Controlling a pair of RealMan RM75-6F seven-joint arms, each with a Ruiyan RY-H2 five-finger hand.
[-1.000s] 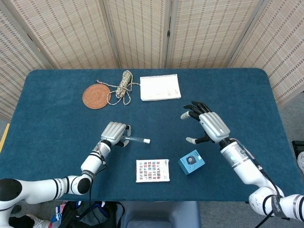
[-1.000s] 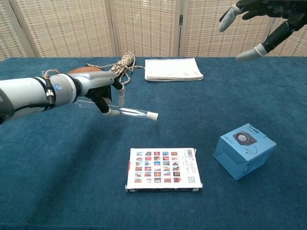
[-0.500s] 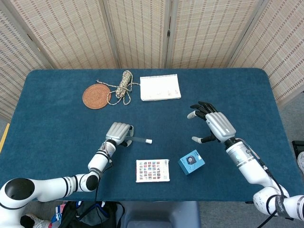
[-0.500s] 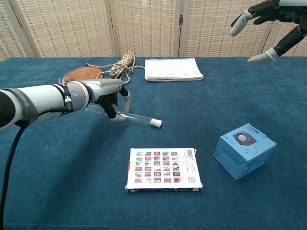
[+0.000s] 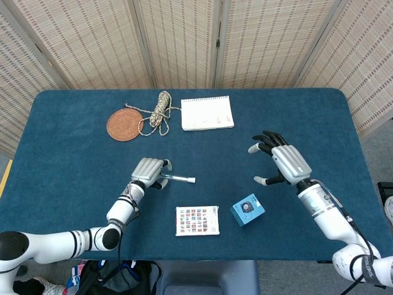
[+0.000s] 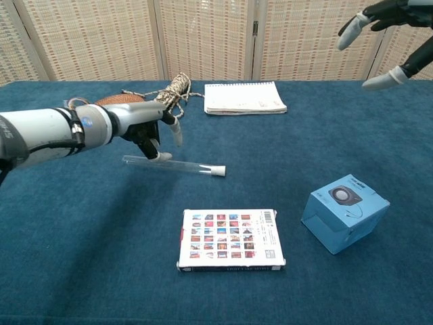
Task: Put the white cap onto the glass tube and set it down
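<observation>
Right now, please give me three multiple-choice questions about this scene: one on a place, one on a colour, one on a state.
1. The glass tube lies
A. inside the blue box
B. on the table
C. on the notebook

2. The tube's cap is
A. white
B. red
C. black

3. The right hand is
A. holding the rope
B. pressing the card
C. open, holding nothing

Answers: 1 B, it lies flat on the cloth beside the left hand. 2 A, its end shows white. 3 C, fingers spread above the table.
</observation>
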